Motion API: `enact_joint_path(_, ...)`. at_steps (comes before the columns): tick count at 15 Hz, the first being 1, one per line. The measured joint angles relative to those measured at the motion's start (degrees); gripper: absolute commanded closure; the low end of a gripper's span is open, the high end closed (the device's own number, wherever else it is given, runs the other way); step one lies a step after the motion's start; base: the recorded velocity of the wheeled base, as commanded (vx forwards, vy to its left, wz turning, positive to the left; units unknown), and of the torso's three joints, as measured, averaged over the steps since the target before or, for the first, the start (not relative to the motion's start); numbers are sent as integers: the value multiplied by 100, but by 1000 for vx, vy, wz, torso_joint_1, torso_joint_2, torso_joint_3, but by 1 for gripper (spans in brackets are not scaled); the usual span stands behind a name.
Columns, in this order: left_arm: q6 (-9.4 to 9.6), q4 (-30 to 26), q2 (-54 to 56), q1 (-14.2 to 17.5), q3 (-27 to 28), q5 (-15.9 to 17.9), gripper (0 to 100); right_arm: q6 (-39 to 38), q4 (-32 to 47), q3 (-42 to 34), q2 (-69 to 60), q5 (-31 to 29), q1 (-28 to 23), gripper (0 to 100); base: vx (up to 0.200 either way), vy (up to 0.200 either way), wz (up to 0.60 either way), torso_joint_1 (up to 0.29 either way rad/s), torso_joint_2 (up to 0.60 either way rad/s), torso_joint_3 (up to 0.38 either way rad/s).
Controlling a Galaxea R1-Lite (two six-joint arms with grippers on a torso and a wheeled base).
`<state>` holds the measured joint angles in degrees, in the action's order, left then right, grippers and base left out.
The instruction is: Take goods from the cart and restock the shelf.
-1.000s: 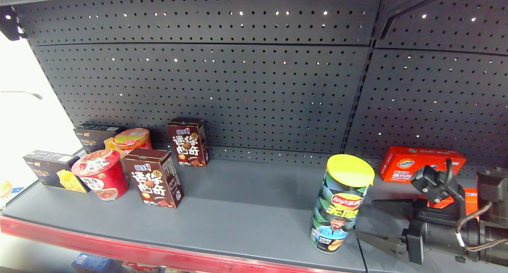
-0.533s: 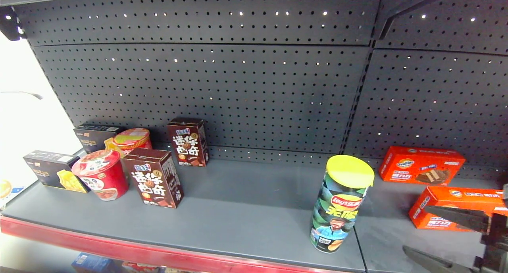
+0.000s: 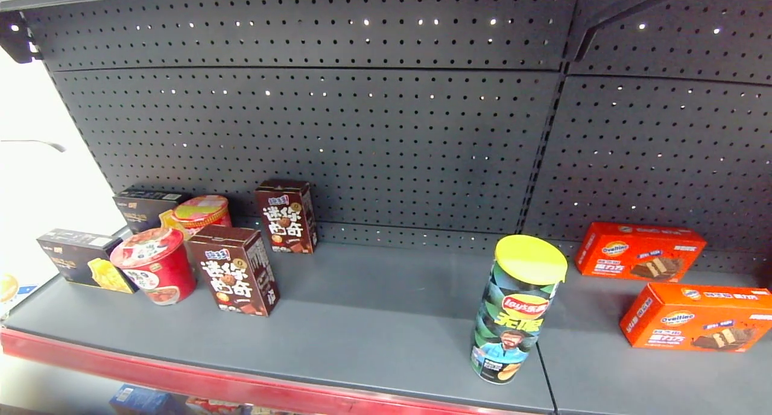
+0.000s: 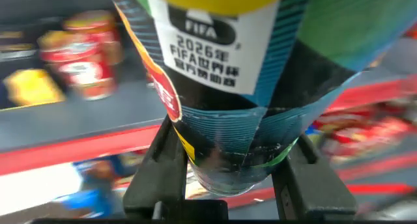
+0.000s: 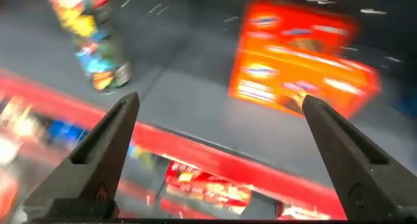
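- The left gripper [image 4: 231, 146] has its fingers pinching one chip can [image 4: 228, 74] near its base, out in front of the shelf [image 3: 374, 324].
- The right gripper [image 5: 219, 100] has its fingers spread wide and holds nothing, near the shelf's red edge.
- On the shelf are one standing can [image 3: 520, 309], two orange boxes [image 3: 639, 252] [image 3: 699, 317] at its right, and at the left two brown boxes [image 3: 236, 270] [image 3: 286, 216], two noodle cups [image 3: 154, 265] [image 3: 196, 211] and two black boxes [image 3: 84, 259] [image 3: 145, 207].

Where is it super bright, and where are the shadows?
Head view: white glare washes out the left edge beside the front black box; tiny lights shine through holes in the back panel; a soft shadow lies right of the front brown box. Left wrist view: the held can in the left tool shows no glare. Right wrist view: white glints dot the dark background behind the orange box.
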<state>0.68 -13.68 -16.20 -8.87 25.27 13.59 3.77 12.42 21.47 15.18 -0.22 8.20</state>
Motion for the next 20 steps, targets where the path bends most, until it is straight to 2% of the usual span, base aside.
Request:
enact_joint_path(2,-108,519,-450,-256,79,414,100,-21,35,-455,-816,4,-557,0,0,0,0,0,0,0)
enact_joint_path(4,-141,1095,-929,-527,88,679,100,154,-158,-872,-1220,-123,-755,0,0,0,0,0,0,0)
enact_joint_path(6,-152,1321,-1335,-735,74,805,100,187,-1035,-1530,-1397,-286,-802,0,0,0,0,0,0,0)
enact_joint_path(9,-141,1354,-1740,-840,127,874,100,-33,-1381,-1982,-1496,-334,-820,0,0,0,0,0,0,0)
enact_joint_path(13,-137,1373,-2081,-862,400,859,100,-112,-1398,-2035,-1520,-345,-820,0,0,0,0,0,0,0)
enact_joint_path(17,-134,1349,-2158,-831,374,805,100,-156,-1395,-2039,-1525,-279,-820,0,0,0,-450,2,3,1)
enact_joint_path(20,-141,1363,-2175,-824,354,758,100,-161,-1395,-2037,-1525,-286,-825,0,0,0,0,0,0,0)
